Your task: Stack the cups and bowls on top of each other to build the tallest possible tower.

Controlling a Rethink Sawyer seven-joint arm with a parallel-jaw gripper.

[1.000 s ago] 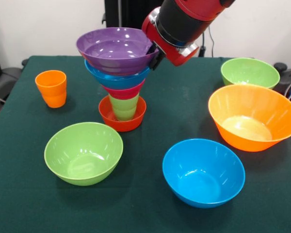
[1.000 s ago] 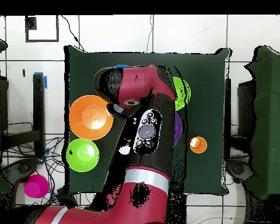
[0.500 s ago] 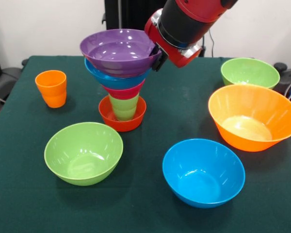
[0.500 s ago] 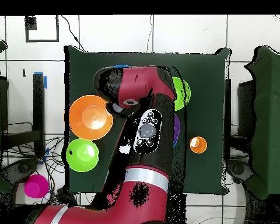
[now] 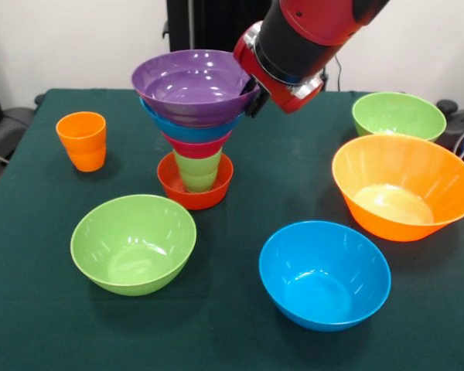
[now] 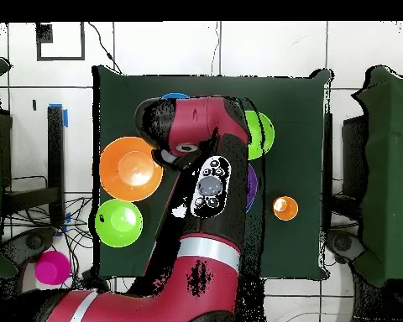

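— Green cloth covers the table [image 5: 240, 193]; any writing? 
— None legible. Orange cup [image 5: 82, 141] left, tower [image 5: 195, 124] middle: red bowl, green cup, pink, blue, purple bowl [image 5: 193, 83] on top.
— And the arm?
— Slants down from upper right, gripper [image 5: 251, 97] at the purple rim; grip unclear. Overhead, the arm hides the tower.

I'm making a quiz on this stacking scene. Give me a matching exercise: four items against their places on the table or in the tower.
Items:
1. purple bowl
2. orange cup
3. red-orange bowl
4. light green cup

Places:
A. standing alone on the table
B. top of the tower
C. bottom of the tower
D. standing in the bottom bowl

Pairs: 1-B, 2-A, 3-C, 4-D
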